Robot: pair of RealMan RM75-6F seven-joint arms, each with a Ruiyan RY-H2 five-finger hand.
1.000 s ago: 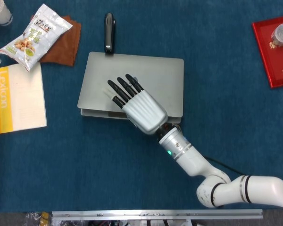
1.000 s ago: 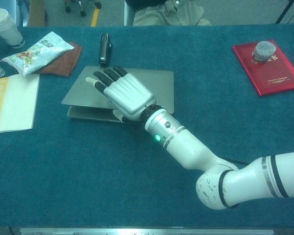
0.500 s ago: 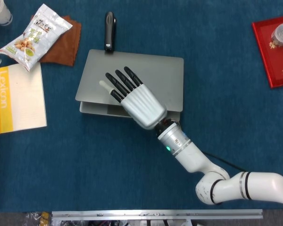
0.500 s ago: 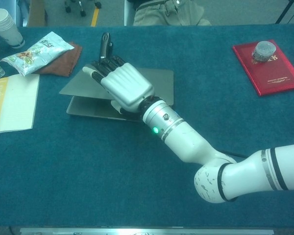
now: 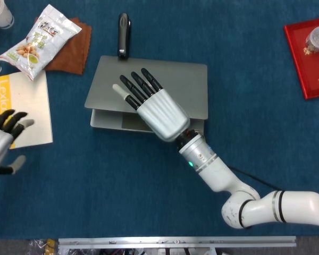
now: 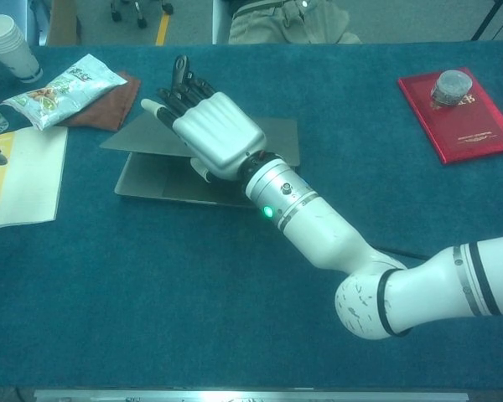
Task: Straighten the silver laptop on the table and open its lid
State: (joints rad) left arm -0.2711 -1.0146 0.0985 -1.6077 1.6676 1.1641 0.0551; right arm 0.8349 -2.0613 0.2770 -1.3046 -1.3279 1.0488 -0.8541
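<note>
The silver laptop (image 5: 175, 85) lies at mid-table with its lid (image 6: 277, 138) raised a little off the base (image 6: 151, 180); a dark gap shows along the front and left. My right hand (image 5: 154, 109) grips the lid at its front edge, dark fingers (image 5: 138, 82) stretched over the top. In the chest view the right hand (image 6: 214, 134) hides the middle of that edge. My left hand (image 5: 0, 143) hovers at the left edge with its fingers spread, holding nothing, over the corner of the yellow-and-white notebook (image 5: 29, 106).
A black oblong device (image 5: 123, 34) lies just behind the laptop. A snack bag (image 5: 40, 40) on a brown cloth (image 5: 72, 50) and a paper cup (image 5: 0, 13) sit at the far left. A red book (image 5: 308, 58) carrying a round object (image 5: 318, 37) is at the far right.
The lid has gone from nearly flat to lifted a little, with my right hand rising with it. My left hand has come into view at the left edge.
</note>
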